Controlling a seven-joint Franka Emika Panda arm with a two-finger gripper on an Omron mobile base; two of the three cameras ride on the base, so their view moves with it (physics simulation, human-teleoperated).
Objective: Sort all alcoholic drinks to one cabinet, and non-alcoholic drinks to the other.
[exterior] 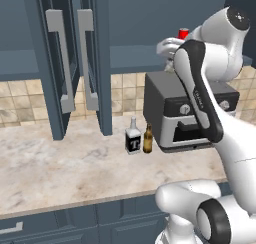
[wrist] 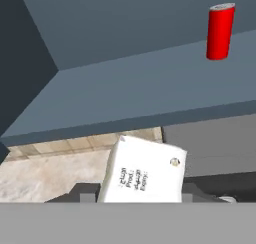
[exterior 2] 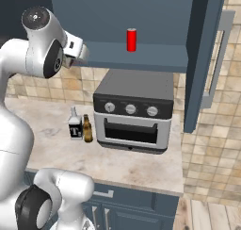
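Observation:
My gripper [wrist: 141,194] is shut on a pale cream-white box [wrist: 145,170] with small print on its side, tilted. The hand [exterior 2: 76,49] hovers just in front of and below the right cabinet's shelf [wrist: 150,93], at its left end. A red can [exterior 2: 131,39] stands upright further right on that shelf, also seen as the red can [exterior: 183,33] past my arm. On the counter the clear liquor bottle [exterior: 133,137] with the white "T" and the brown beer bottle [exterior: 148,139] stand side by side, left of the oven.
A grey toaster oven [exterior 2: 134,111] sits on the marble counter [exterior: 60,163] under the right cabinet. The left cabinet's doors [exterior: 65,63] hang open with long grey handles. The right cabinet's open door [exterior 2: 207,59] juts out at the right.

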